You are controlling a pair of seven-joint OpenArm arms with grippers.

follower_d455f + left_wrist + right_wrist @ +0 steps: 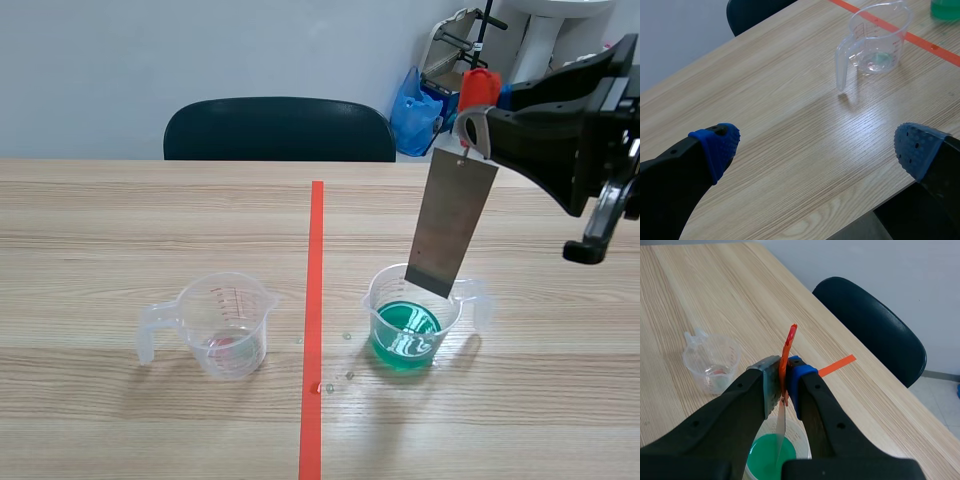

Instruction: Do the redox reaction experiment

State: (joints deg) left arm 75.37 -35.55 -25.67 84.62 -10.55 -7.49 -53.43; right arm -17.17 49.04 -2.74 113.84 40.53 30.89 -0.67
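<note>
Table (120, 230): pale wood with fine straight grain, crossed by one orange-red tape line (314, 300). Metal sheet (452, 225): plain dull grey, with an orange-red tab (789, 342) at its upper end. Filled cup (372, 300): clear plastic, and the liquid (405, 338) inside is vivid green. Second cup (200, 322): clear, with red graduation marks. Left gripper (815, 145): black, with blue dotted pads (716, 144). Right gripper (784, 387): black, one pad blue, the other grey. Chair (280, 130): very dark, near black.

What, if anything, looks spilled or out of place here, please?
A few small droplets lie on the wooden table by the orange-red tape line, beside the measuring cup of green liquid; probably splashes.
</note>
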